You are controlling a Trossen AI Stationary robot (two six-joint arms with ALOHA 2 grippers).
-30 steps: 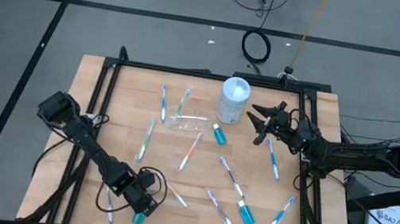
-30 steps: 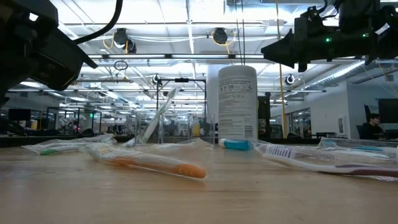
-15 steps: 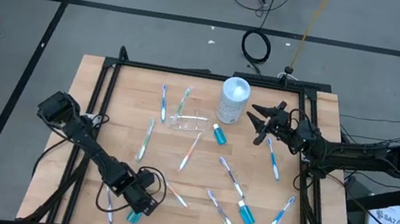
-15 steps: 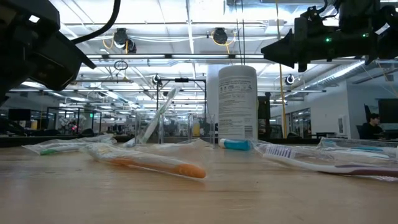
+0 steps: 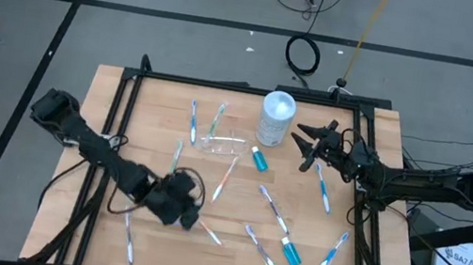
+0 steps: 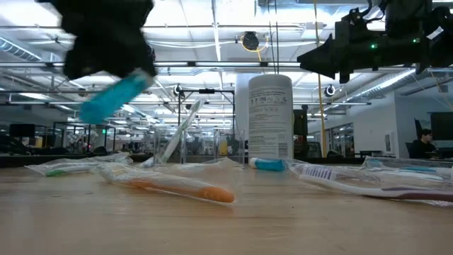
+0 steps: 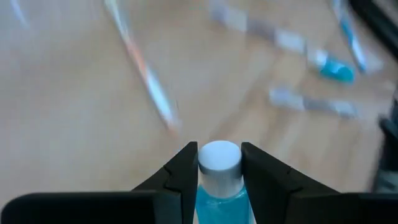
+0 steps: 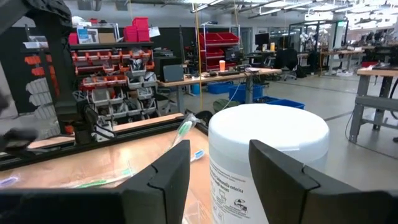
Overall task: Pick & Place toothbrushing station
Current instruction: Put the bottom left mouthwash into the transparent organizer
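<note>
We see the left gripper with its fingers clamped on a small blue tube, lifted above the tabletop at lower left of the high view. The right gripper, fingers spread, hovers beside the white canister at upper right.

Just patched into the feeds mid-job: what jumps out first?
The left gripper is shut on a blue tube, carried in the air above the table's near-left part. The right gripper hangs open beside the white canister at the far edge. Toothbrushes lie scattered between, an orange one nearest the low camera.
</note>
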